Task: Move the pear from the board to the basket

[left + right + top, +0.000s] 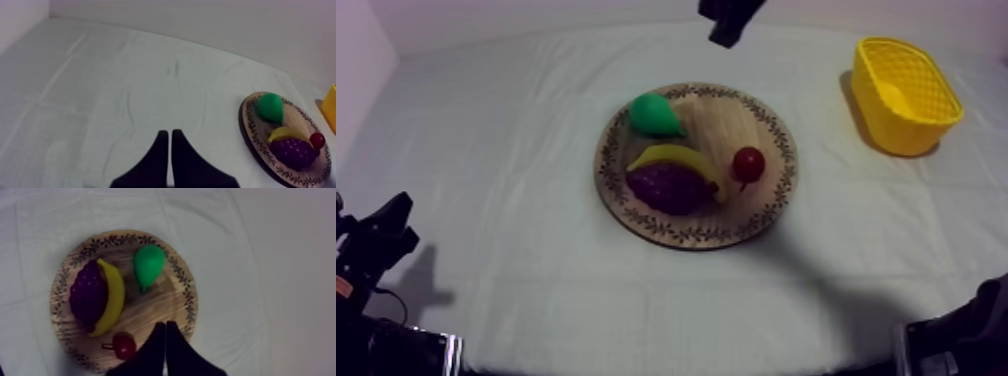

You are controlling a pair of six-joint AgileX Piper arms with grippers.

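Hanging over the board (145, 307), right jaws are lying shut, empty. Unopened, they are well clear of the pear (148, 264).

A: What does the top view cut off?
B: The right arm (729, 20), at twelve o'clock, is cut by the picture's edge. The left arm (381, 235), at eight o'clock, is cut by the edge too.
A: Is some fruit hidden?
B: Yes. On the eight o'clock side of the wooden board (741, 212), the bunch of grapes (671, 188) covers a part of the banana (671, 155).
A: And from the wrists?
B: From the left wrist, the edge cuts the yellow basket (330, 102) to a narrow strip. From the right wrist, the right gripper (164, 324), jaws together, hides a piece of the board's rim just beside the small red fruit (124, 345).
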